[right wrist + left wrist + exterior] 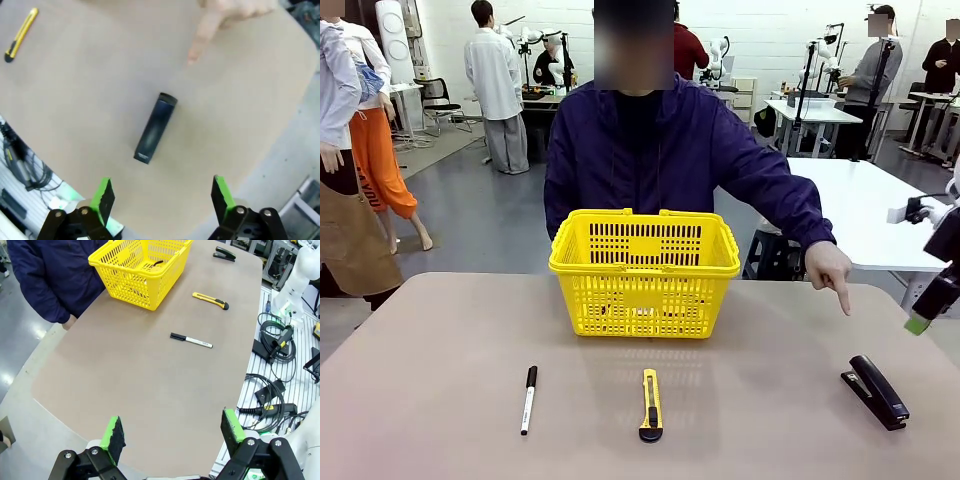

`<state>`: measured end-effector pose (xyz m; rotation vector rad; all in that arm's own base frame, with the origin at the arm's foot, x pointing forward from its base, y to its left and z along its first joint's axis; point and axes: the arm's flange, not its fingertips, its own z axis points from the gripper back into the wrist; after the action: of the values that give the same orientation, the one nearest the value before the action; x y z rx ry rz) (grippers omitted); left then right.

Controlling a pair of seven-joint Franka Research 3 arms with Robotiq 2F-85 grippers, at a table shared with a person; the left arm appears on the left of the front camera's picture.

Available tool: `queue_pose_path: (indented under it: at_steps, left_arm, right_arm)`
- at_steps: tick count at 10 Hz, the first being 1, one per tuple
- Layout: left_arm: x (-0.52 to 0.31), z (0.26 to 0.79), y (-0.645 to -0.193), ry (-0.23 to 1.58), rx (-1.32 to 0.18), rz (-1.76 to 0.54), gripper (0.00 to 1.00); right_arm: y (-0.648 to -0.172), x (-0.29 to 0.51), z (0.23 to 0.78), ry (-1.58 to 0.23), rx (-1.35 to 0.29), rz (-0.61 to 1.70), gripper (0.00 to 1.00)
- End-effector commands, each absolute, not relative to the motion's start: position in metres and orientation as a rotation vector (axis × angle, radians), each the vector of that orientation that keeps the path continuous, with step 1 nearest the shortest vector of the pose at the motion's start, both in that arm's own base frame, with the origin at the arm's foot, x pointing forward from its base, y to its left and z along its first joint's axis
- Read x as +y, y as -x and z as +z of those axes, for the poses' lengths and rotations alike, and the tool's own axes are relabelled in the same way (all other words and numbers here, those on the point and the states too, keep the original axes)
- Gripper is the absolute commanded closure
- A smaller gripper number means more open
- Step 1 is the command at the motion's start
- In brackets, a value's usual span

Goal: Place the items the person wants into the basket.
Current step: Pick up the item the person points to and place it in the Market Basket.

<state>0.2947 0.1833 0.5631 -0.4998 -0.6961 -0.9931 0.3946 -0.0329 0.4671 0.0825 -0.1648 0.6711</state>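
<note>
Jaws wide, empty: left gripper (171,429) over table (150,385), right gripper (161,192) over stapler (155,127).

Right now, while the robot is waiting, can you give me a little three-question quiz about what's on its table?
1. True or false: the stapler is inside the basket.
2. What is the person's hand pointing down at? A) the marker B) the utility knife C) the stapler
3. Fill in the gap: the robot's right hand, hanging above the stapler, is ____ (open or shut).

Key: 1 false, it lies on the table; 2 C; 3 open.
</note>
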Motion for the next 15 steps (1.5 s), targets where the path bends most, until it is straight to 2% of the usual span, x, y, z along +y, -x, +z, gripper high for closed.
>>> queue_pose_path:
  at_steps: [1, 5, 12, 15]
  left_arm:
    - [0.185, 0.563, -0.295, 0.505, -0.719, -1.011, 0.0]
    - [0.185, 0.563, -0.295, 0.505, -0.719, -1.011, 0.0]
    - [0.185, 0.563, -0.295, 0.505, -0.719, -1.011, 0.0]
    - [0.185, 0.563, -0.295, 0.505, -0.719, -1.011, 0.0]
  right_arm:
    - [-0.391, -0.025, 0.456, -0.132, -0.187, 0.728, 0.0]
    - [-0.394, -0.003, 0.415, -0.15, -0.141, 0.775, 0.0]
    - [-0.39, -0.002, 0.426, -0.136, -0.13, 0.768, 0.0]
    - [-0.405, 0.006, 0.396, -0.079, -0.096, 0.696, 0.0]
